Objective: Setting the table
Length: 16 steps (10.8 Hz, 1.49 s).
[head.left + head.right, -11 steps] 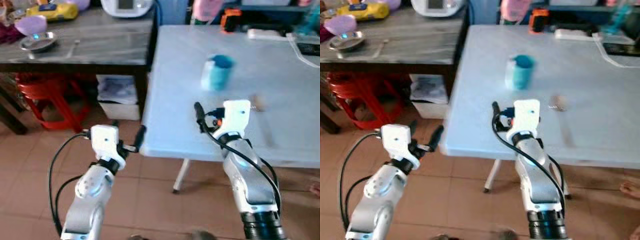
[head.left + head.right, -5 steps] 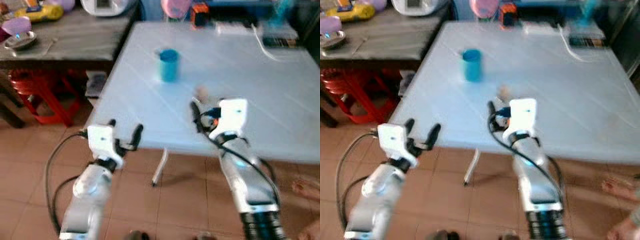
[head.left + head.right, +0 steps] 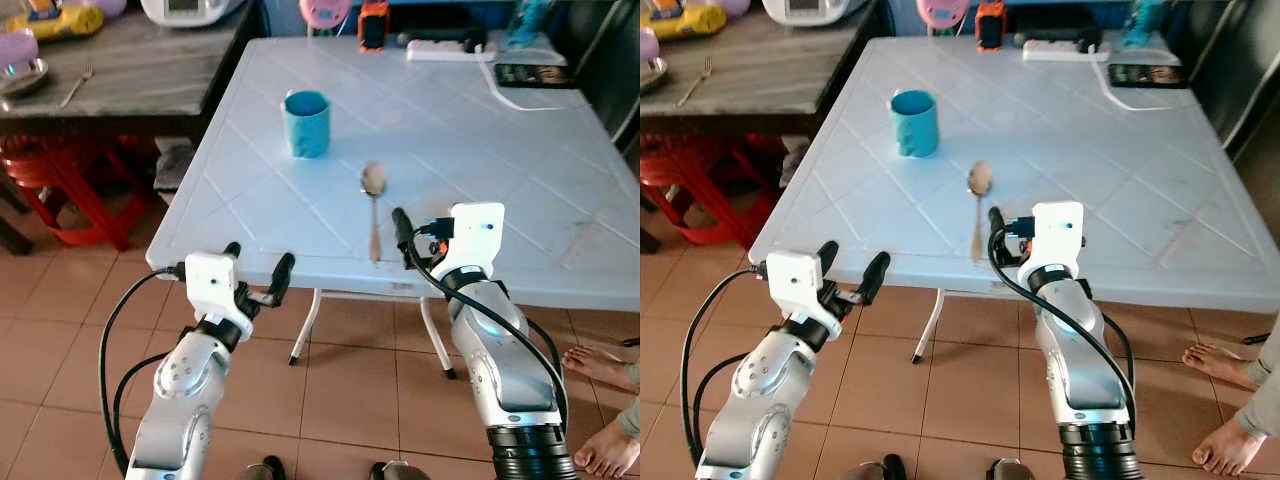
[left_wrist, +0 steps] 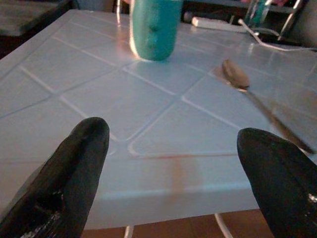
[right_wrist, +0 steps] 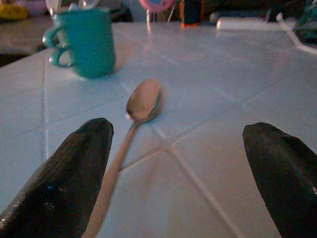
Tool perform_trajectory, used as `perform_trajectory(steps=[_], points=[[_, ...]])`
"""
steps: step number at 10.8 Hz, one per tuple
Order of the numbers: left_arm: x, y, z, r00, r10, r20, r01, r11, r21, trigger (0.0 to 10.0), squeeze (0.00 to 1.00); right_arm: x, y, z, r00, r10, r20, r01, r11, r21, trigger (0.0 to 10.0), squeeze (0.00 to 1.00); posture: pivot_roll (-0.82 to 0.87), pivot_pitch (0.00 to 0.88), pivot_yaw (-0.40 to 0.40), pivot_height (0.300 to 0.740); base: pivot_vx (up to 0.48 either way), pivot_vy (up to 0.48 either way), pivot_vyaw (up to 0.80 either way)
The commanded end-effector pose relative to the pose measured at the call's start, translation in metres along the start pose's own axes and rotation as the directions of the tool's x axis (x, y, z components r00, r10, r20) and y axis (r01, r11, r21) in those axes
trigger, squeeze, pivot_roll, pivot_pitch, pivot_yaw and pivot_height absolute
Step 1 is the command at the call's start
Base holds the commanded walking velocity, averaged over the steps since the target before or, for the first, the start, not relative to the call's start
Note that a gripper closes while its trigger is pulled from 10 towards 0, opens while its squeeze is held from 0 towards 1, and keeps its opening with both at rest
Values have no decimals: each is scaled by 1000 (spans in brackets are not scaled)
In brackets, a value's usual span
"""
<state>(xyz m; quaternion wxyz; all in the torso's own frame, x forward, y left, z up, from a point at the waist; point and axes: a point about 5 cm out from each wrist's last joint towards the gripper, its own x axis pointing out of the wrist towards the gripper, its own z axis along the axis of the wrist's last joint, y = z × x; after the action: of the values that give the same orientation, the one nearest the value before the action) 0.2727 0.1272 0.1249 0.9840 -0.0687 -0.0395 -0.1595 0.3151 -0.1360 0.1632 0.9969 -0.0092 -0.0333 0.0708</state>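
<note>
In the left eye view, the spoon (image 3: 373,207) lies at the centre of the frame on the white desk (image 3: 560,200), bowl toward the far side, handle toward the near edge. The teal mug (image 3: 306,122) stands upper left of it. The right end effector (image 3: 420,235) sits just right of the handle end — clearly the nearer one. The left end effector (image 3: 256,272) hangs lower left, at the near desk edge.

In the left wrist view, its fingers (image 4: 79,168) are wide apart.

In the right wrist view, the fingers (image 5: 74,178) are also spread, and the spoon's long axis runs almost straight ahead.
</note>
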Motion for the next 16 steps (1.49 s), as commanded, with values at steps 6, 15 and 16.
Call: perform_trajectory(steps=[6, 15, 16], points=[[-13, -3, -9, 992, -122, -33, 121, 992, -29, 10000, 0, 35, -3, 2, 994, 62, -92, -64, 998, -13, 10000, 0, -47, 214, 95, 740, 0, 0, 0], [-14, -15, -4, 965, -262, 0, 262, 965, -17, 10000, 0, 69, 20, 2, 978, 104, -183, -82, 989, 121, 10000, 0, -44, 223, 86, 740, 0, 0, 0], [-14, -15, -4, 965, -264, 2, 264, 965, -11, 10000, 0, 71, 25, 1, 974, 103, -202, -79, 990, 119, 10000, 0, -46, 224, 86, 740, 0, 0, 0]])
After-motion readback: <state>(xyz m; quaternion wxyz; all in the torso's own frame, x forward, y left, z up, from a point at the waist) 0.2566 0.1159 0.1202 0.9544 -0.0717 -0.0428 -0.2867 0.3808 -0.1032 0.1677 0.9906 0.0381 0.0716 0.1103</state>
